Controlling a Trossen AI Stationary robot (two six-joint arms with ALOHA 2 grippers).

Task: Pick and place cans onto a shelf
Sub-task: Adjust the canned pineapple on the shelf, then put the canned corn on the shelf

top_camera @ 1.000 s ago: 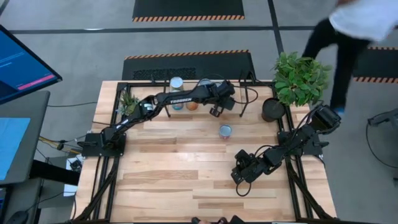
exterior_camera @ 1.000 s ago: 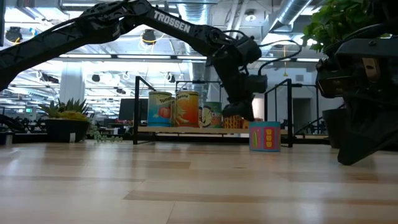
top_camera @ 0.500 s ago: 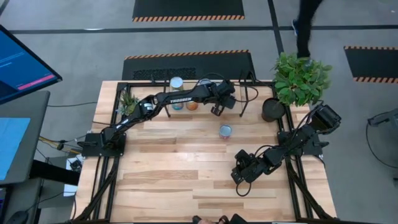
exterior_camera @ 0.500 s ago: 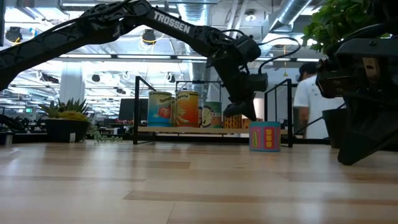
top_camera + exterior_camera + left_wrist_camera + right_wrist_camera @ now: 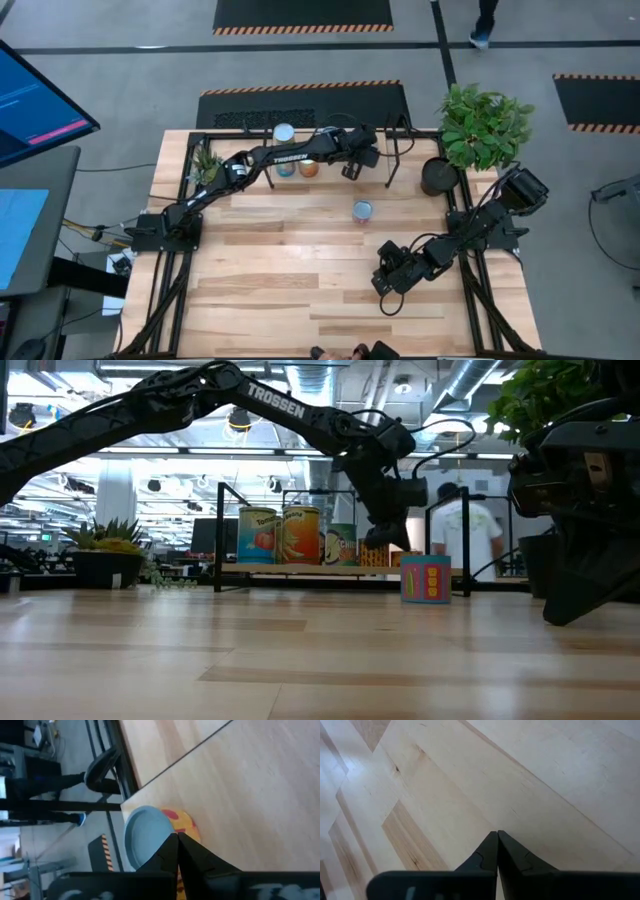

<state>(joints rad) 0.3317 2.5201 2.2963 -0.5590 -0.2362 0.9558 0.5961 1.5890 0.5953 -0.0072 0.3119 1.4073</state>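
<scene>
One can (image 5: 362,210) stands upright alone mid-table, bare planks all around it; others stand upright on the shelf (image 5: 300,568) at the far edge. Left gripper (image 5: 349,171), fingers pressed together, hovers there. Right gripper (image 5: 385,303), fingers together, rests near the front.

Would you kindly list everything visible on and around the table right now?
Shelf cans: at least three; yellow, orange, green labels; in a row.
Loose can: one; blue label; mid tabletop.
Shelf: one; light wood, black legs; far edge.
Leafy plant: one; green; far right corner.
Dark pot: one; beside it.
Small plant: one; far left.
Person: one; white top; room behind.
Left hand: shut, at shelf.
Right hand: shut, near side.
</scene>
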